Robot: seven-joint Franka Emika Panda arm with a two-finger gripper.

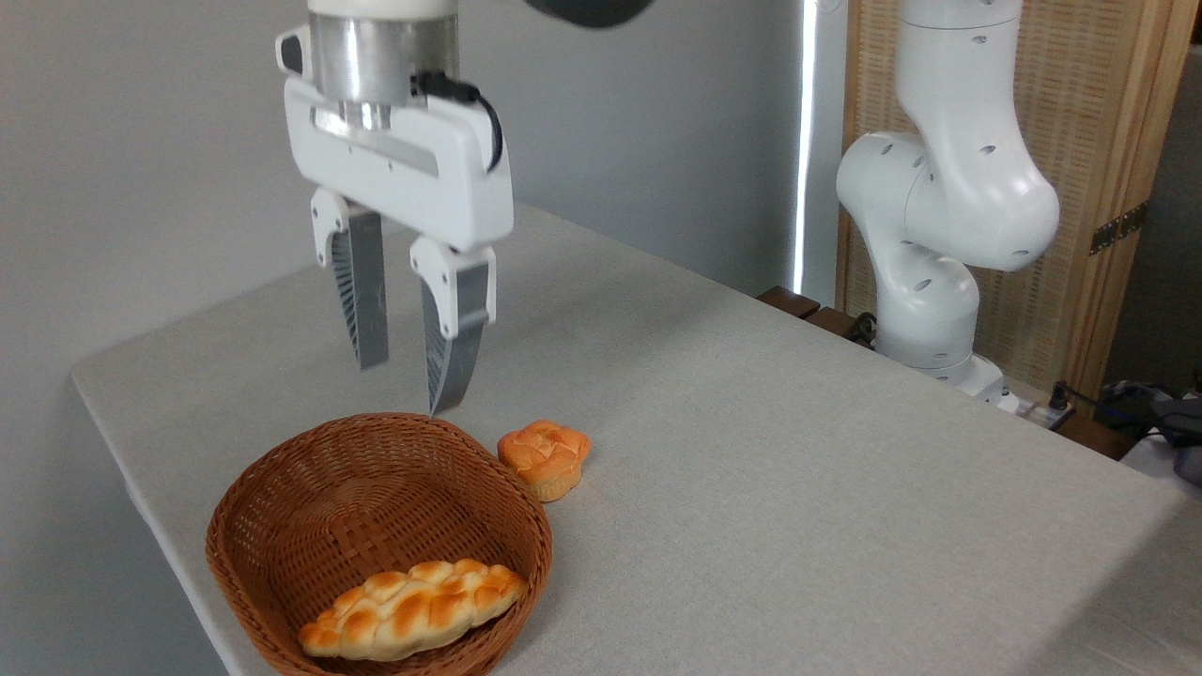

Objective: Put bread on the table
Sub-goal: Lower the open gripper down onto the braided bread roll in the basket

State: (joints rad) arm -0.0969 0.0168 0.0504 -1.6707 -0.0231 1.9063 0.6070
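While the desk fills most of the view with its light grey cloth-like top and a rounded corner at the left, the white arm rises from its base at the far right edge, in front of a wooden, woven-panelled screen. Its upper links leave the top of the picture (the joint between them cannot be seen).

Next in size, the tool hangs from above at the left, pointing straight down, its 2 grey ribbed fingers fully parted with nothing between them. Its tips hover over the far rim of the basket, clear of it.

A brown woven wicker basket sits near the desk's front left edge. Inside it, against the near wall, lies the bread, a long braided loaf with a golden-orange crust, pale sides and pointed ends, resting lengthwise and slightly tilted up to the right.

Smallest is a round orange bun, standing on the desk just beside the basket's right rim, close to touching it.
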